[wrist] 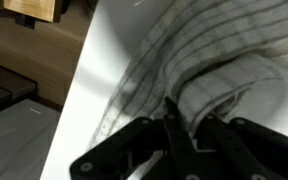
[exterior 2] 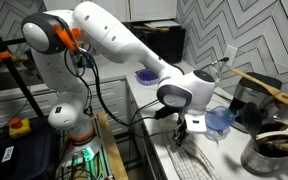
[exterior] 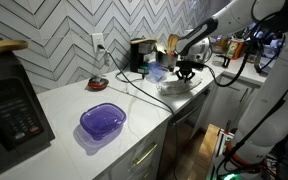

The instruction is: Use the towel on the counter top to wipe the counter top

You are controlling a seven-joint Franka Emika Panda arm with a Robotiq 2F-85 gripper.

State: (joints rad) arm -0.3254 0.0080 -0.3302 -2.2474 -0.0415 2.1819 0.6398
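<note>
The towel (wrist: 219,45) is white with thin grey check lines and lies bunched on the white counter top (wrist: 104,70). In the wrist view my gripper (wrist: 184,125) has its black fingers shut on a raised fold of the towel. In both exterior views the gripper (exterior: 185,71) (exterior 2: 183,124) points down at the counter near its front edge, with the towel (exterior: 174,86) (exterior 2: 187,146) under it. The fingertips are partly hidden by cloth.
A purple bowl (exterior: 102,121) (exterior 2: 144,76) sits further along the counter. A blue plastic container lies close to the gripper. A black appliance (exterior: 141,53), a microwave (exterior: 9,105) and a metal pot (exterior 2: 274,152) also stand here. The counter edge (wrist: 79,75) drops to the floor.
</note>
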